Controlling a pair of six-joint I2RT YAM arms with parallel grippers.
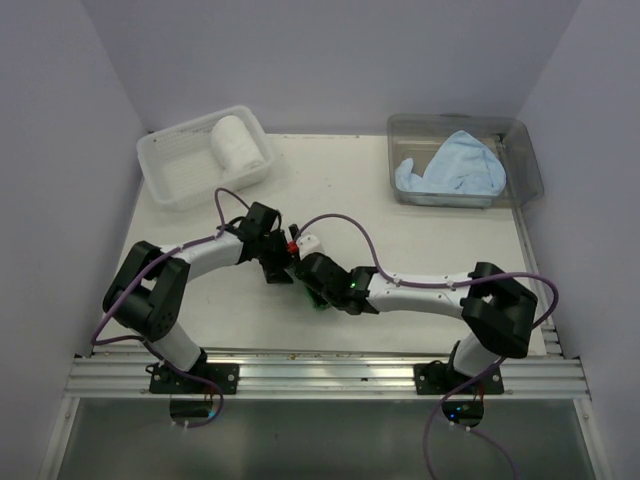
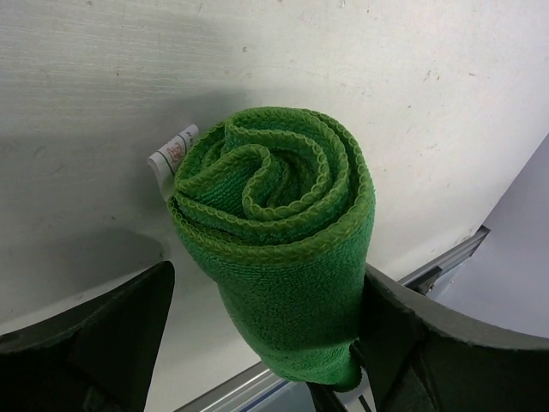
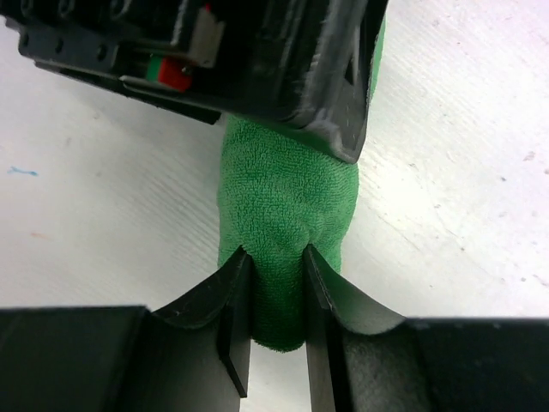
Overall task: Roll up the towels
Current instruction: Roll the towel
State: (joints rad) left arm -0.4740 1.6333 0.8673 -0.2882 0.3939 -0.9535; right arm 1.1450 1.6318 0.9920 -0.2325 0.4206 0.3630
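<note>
Towels stand at roughly two of three, by my reading. The right tool (image 3: 276, 257) is clamped on one end of the green towel (image 3: 287, 197), its pads pinching the cloth into a waist. The left tool (image 2: 268, 279) stands spread around the same roll: one pad lies against it, the other is just beside it, and the roll does not look squeezed. That green towel (image 2: 283, 249) is wound into a tight spiral and lies low over the middle of the tabletop (image 1: 420, 250), near the front. Farther out, the white towel (image 1: 238, 145) sits rolled in the basket (image 1: 175, 175) at the far left, so it looks finished. The blue towel (image 1: 455, 170) lies crumpled and unrolled in the tub (image 1: 520, 150) at the far right. It remains to be done, and the green roll likely needs setting down.
</note>
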